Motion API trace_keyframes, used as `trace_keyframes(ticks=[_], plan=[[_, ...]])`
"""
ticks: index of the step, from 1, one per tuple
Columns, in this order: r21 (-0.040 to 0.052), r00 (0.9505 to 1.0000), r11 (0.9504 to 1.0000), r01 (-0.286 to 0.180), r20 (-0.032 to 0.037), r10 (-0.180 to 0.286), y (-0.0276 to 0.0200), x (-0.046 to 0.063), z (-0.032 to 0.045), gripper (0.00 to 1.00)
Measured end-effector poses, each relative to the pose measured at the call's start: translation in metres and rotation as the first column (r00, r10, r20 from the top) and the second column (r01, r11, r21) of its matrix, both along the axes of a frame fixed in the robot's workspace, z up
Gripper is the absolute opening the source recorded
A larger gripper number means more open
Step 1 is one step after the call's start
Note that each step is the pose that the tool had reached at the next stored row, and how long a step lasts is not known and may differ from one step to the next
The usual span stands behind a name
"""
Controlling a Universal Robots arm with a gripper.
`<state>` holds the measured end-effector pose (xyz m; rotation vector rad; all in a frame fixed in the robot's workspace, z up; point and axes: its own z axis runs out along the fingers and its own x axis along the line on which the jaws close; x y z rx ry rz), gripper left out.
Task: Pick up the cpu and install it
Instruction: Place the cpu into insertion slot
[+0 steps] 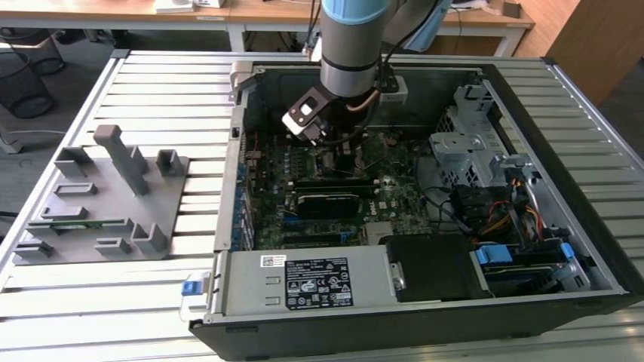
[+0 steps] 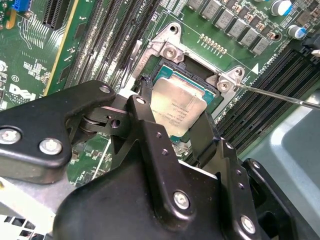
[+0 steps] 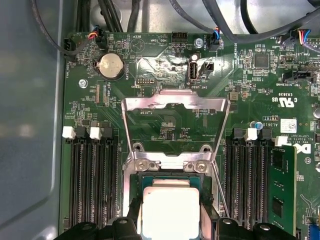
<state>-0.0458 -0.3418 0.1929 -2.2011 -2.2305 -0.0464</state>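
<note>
Item: cpu (image 3: 170,212), silver top, in or just over the open socket (image 2: 170,55); which, I cannot tell. In the exterior view it lies at 12 o'clock from the black module (image 1: 327,202).
Gripper (image 2: 174,107): apparently clamped on two opposite cpu edges.
Done: pick-up, placing at socket.
Outstanding: release; load plate (image 3: 175,102) raised, not yet latched.

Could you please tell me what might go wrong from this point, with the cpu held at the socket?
1. The pincer grips the cpu right at the socket. If the chip sits slightly askew, pressing or releasing it could damage the socket contacts.
2. The thin lever rod and the open load plate stand close by, so the arm might snag one of them.
</note>
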Motion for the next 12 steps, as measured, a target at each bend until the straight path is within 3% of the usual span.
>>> trace_keyframes(ticks=[9, 10, 12], plan=[[0.0000, 1.0000, 1.0000, 0.000, 0.0001, 0.000, 0.0000, 0.0002, -0.0007, 0.55], [0.0000, 1.0000, 1.0000, 0.000, 0.0001, 0.000, 0.0000, 0.0002, -0.0007, 0.62], [-0.0001, 1.0000, 1.0000, 0.000, 0.0000, 0.000, 0.0000, 0.0002, -0.0007, 0.62]])
